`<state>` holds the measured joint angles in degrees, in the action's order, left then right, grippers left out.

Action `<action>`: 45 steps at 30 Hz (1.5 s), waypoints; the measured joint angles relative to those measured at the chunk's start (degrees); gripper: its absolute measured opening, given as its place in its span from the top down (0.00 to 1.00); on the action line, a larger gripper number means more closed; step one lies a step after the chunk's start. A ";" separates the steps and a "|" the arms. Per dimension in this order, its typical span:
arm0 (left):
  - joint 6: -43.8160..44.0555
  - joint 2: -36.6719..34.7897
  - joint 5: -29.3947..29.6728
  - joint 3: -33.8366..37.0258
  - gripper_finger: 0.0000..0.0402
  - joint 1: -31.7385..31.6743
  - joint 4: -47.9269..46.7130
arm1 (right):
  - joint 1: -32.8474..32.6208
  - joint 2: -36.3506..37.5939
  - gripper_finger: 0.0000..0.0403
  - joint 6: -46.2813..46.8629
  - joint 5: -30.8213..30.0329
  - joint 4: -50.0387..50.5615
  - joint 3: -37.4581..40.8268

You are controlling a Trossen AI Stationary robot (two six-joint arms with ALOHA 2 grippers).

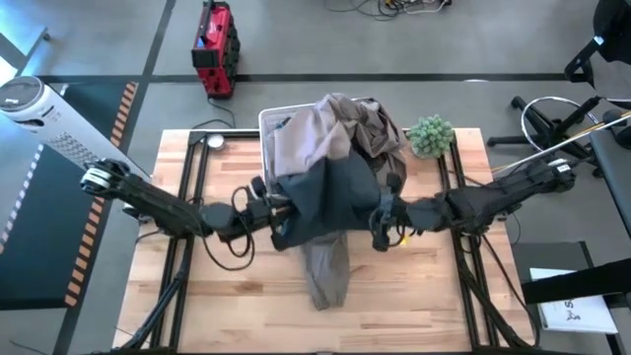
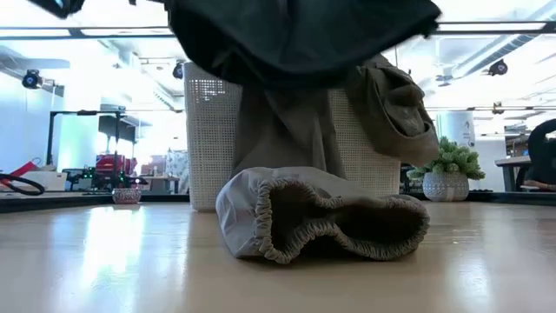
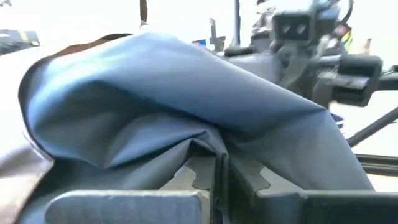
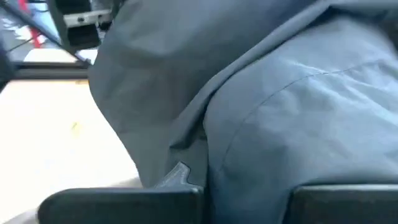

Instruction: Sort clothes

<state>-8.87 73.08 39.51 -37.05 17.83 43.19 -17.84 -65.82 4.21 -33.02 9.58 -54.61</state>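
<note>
The dark grey-green part of a taupe garment hangs spread between my two grippers above the table's middle; in the low view it fills the top (image 2: pixel 295 35). My left gripper (image 1: pixel 274 212) is shut on its left side, and my right gripper (image 1: pixel 383 215) on its right side. Under it the taupe part (image 1: pixel 340 133) drapes out of the white bin (image 1: pixel 268 126). The taupe garment's elastic-cuffed end (image 2: pixel 321 226) lies on the table toward the near edge. My left gripper pinches a fold of the dark cloth (image 3: pixel 208 146) between its two shut fingers (image 3: pixel 239 177), coming level from the table's left. The cloth bunches up over the fingers, clear of the table. My right gripper comes at the dark part's right side (image 4: pixel 205 130) from the table's right. The cloth drapes over its fingers and hides the place of contact. Only one fingertip (image 4: pixel 180 174) shows.
A small potted plant (image 1: pixel 431 135) stands right of the bin at the far edge, and a small round dish (image 1: pixel 214 141) left of it. Bare wood lies near the front edge on both sides of the taupe garment's end.
</note>
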 joint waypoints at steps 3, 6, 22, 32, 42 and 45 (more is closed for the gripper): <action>-1.29 -3.52 0.04 -3.34 0.97 -3.13 -9.03 | 3.27 -0.01 0.99 -3.96 -0.05 2.77 -4.93; -3.15 -6.13 0.02 -6.11 0.99 -7.00 -16.90 | 7.47 -0.11 1.00 -8.31 0.04 4.80 -9.60; -4.99 -9.90 -3.13 -11.89 1.00 -20.91 -41.47 | 29.33 -13.82 1.00 -23.48 9.74 9.90 -19.26; -0.67 -9.87 -3.06 -11.89 0.92 -21.41 -48.72 | 36.13 -25.04 1.00 -19.85 17.69 9.66 -19.28; 1.74 -13.56 -3.18 -11.89 0.60 -20.94 -51.26 | 39.43 -29.76 0.99 -11.87 24.23 14.51 -19.26; 1.89 -15.75 -3.17 -11.89 0.51 -20.20 -51.40 | 39.25 -28.18 0.95 -9.65 24.40 15.91 -19.21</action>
<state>-6.98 57.34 36.34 -48.95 -2.36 -8.21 21.41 -94.00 -5.44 -8.62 25.49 -73.82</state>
